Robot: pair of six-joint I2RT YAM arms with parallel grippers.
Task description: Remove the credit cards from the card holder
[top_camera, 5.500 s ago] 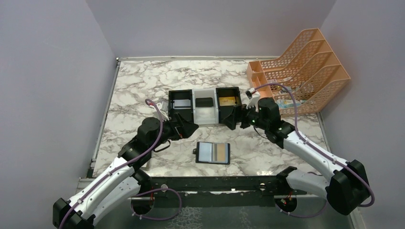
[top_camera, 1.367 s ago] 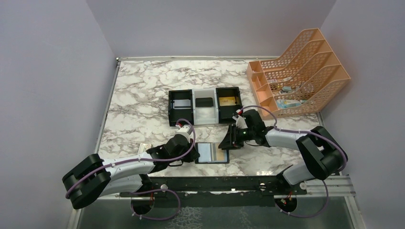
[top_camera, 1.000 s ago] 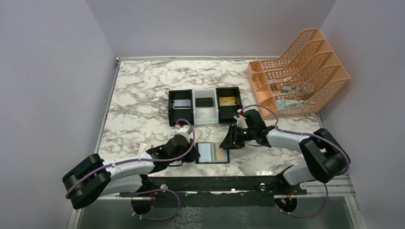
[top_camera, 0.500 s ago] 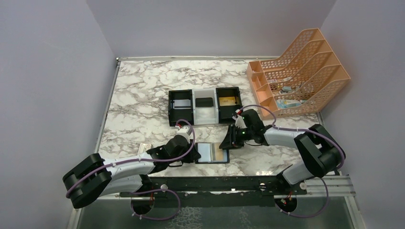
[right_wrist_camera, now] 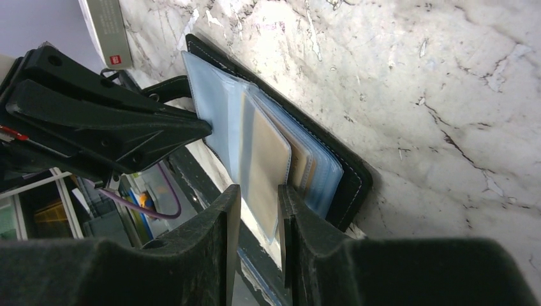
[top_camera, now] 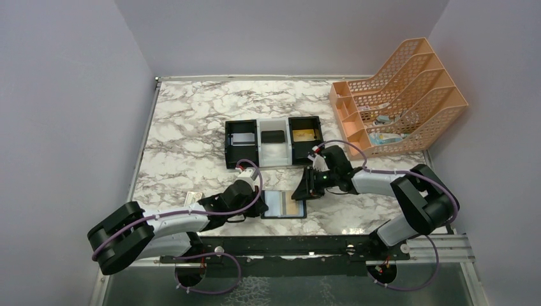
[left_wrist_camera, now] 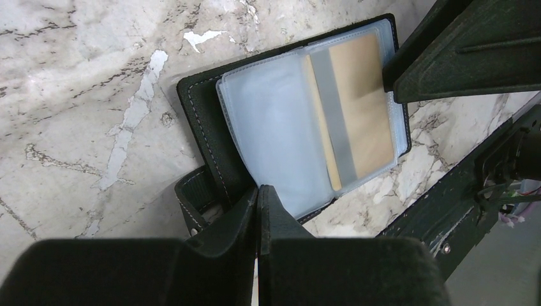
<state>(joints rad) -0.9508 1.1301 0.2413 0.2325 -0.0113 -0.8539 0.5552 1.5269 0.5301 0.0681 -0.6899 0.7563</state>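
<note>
The black card holder (top_camera: 284, 205) lies open near the table's front edge, its clear sleeves (left_wrist_camera: 274, 127) fanned out. A gold-tan credit card (left_wrist_camera: 357, 108) with a grey stripe sits in a sleeve. My left gripper (left_wrist_camera: 260, 191) is shut, its tip pressing on the holder's left side by the side tab (left_wrist_camera: 191, 197). My right gripper (right_wrist_camera: 256, 197) is at the holder's right edge, open a little. Its jaws straddle the raised sleeve with the gold-tan card (right_wrist_camera: 268, 159); the sleeve is close to one finger, with a gap at the other.
A black-white-black tray (top_camera: 273, 153) stands behind the holder, with a silver-grey card (top_camera: 241, 139) in its left compartment and a gold one (top_camera: 304, 134) in its right. An orange file rack (top_camera: 402, 95) is at the back right. A white box (top_camera: 193, 199) lies beside my left arm.
Since several seconds ago both arms have come down from the tray to the card holder. Over the last second they have barely moved; the right gripper has narrowed slightly.
</note>
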